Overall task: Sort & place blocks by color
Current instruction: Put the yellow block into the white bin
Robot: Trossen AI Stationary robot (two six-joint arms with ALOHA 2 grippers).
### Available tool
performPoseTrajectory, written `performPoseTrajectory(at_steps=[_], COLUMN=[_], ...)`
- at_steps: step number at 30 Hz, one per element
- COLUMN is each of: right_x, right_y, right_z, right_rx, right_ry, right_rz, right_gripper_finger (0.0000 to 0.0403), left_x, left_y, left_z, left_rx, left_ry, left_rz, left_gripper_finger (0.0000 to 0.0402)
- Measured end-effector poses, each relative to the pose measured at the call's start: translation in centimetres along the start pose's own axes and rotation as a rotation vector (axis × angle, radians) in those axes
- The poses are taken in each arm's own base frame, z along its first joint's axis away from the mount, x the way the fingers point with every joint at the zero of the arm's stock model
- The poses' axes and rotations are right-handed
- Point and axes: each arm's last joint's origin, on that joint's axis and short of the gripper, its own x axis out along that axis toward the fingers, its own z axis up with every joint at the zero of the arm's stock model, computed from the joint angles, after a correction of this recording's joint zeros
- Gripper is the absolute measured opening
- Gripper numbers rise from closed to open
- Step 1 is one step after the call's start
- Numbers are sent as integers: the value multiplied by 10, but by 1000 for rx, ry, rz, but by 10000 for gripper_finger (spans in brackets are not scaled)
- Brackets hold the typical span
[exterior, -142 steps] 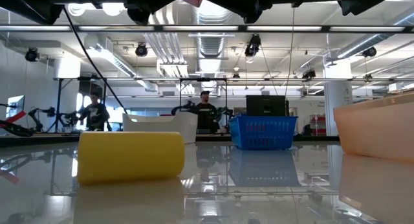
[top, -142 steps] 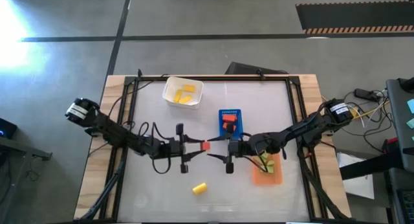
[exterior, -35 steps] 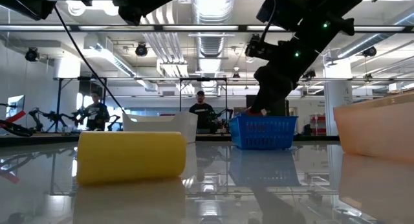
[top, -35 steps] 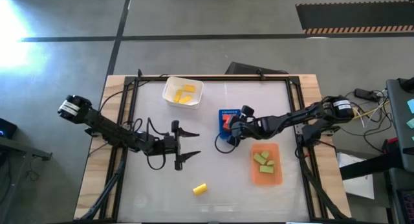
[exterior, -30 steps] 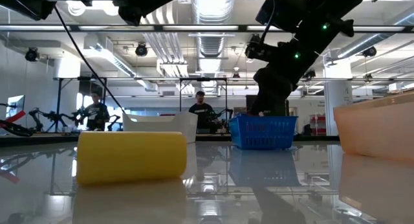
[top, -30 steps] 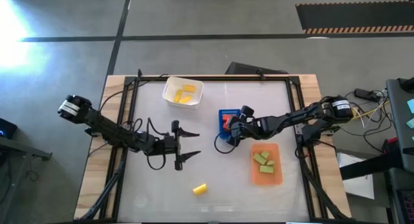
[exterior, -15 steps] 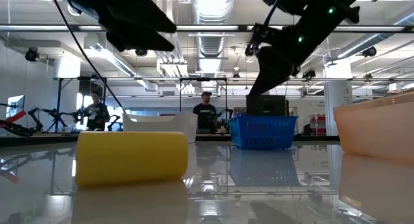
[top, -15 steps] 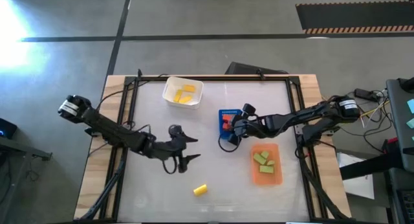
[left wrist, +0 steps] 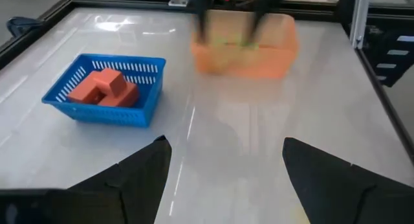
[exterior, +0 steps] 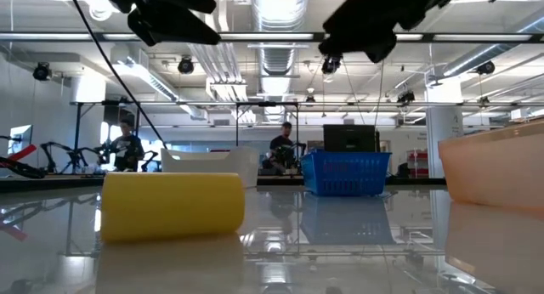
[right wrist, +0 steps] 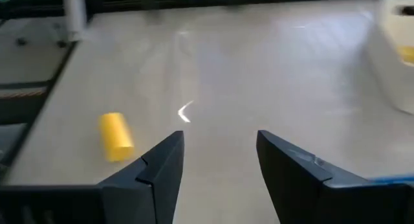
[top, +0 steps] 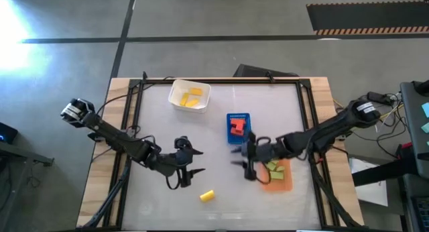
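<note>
One yellow block (top: 207,195) lies on its side on the table near the front edge; it also shows in the low view (exterior: 170,206) and the right wrist view (right wrist: 116,136). Red blocks (top: 236,126) lie in the blue tray (top: 238,116). Light green blocks (top: 273,169) lie in the orange tray (top: 278,185). Yellow blocks (top: 193,98) lie in the white tub (top: 177,91). My left gripper (top: 196,161) is open and empty, up and left of the loose yellow block. My right gripper (top: 238,158) is open and empty, beside the orange tray's left edge.
A black frame (top: 134,125) runs around the table's edges. The blue tray (left wrist: 77,111) and orange tray (left wrist: 272,62) stand ahead of my left gripper (left wrist: 226,146). Bare table lies between the two grippers and at the front left.
My right gripper has drawn back from the blue tray toward the table's near edge and now hangs beside the orange tray; the red blocks stay in the blue tray. My left gripper has gone a little toward the near edge and turned, staying open.
</note>
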Motion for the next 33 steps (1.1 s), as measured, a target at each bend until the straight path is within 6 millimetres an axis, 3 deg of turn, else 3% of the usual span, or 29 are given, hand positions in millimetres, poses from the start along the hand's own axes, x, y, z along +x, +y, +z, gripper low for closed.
performPoseTrajectory(at_steps=[7, 14, 24, 33], right_x=[20, 53, 100, 133], right_y=[47, 73, 93, 99], right_z=[12, 23, 14, -4], right_rx=[-90, -178, -254, -229], right_ry=[8, 137, 323, 421], right_rz=[69, 46, 50, 146], right_gripper_finger=[184, 190, 255, 286], left_x=[0, -1, -2, -12], left_y=[1, 1, 2, 13], left_z=[0, 1, 2, 12], left_rx=[3, 0, 9, 159], left_ry=[-4, -10, -16, -105], left_rz=[7, 10, 19, 244], left_gripper_finger=[281, 281, 281, 281])
